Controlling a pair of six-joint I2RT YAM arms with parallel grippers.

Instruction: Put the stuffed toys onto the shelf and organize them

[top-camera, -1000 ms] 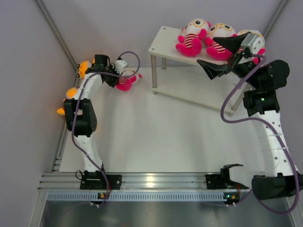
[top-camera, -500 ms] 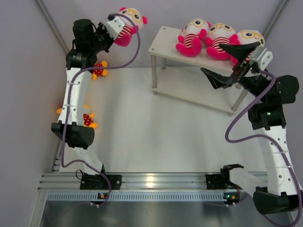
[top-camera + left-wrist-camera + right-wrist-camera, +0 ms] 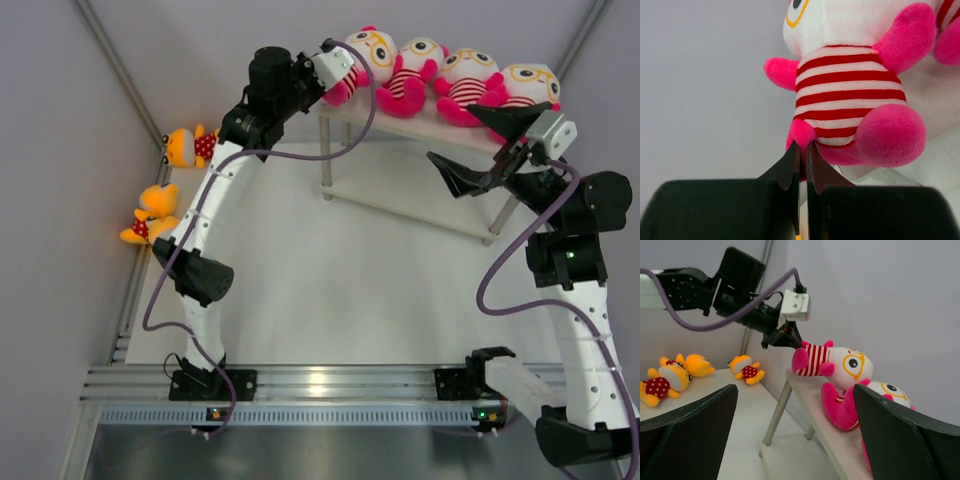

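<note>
My left gripper (image 3: 335, 72) is shut on the foot of a pink striped doll (image 3: 368, 50) and holds it at the left end of the shelf's top board (image 3: 333, 103). In the left wrist view the gripper (image 3: 802, 148) pinches the doll's (image 3: 850, 85) pink foot. Three more pink dolls (image 3: 412, 65) (image 3: 466, 80) (image 3: 527, 85) lie in a row on that board. My right gripper (image 3: 485, 145) is open and empty in front of the shelf's right end. The right wrist view shows the held doll (image 3: 832, 360) and three orange dolls (image 3: 745, 369) (image 3: 694, 364) (image 3: 657, 385) on the table.
Three orange dolls (image 3: 187, 147) (image 3: 152, 213) lie by the left wall. The shelf's lower board (image 3: 420, 190) is bare. The walls close in behind the shelf and on both sides. The left arm stretches across the table's far left.
My left gripper lifted the pink doll off the table at the far left and carried it right to the shelf's top board. My right gripper drew back slightly from the rightmost doll.
</note>
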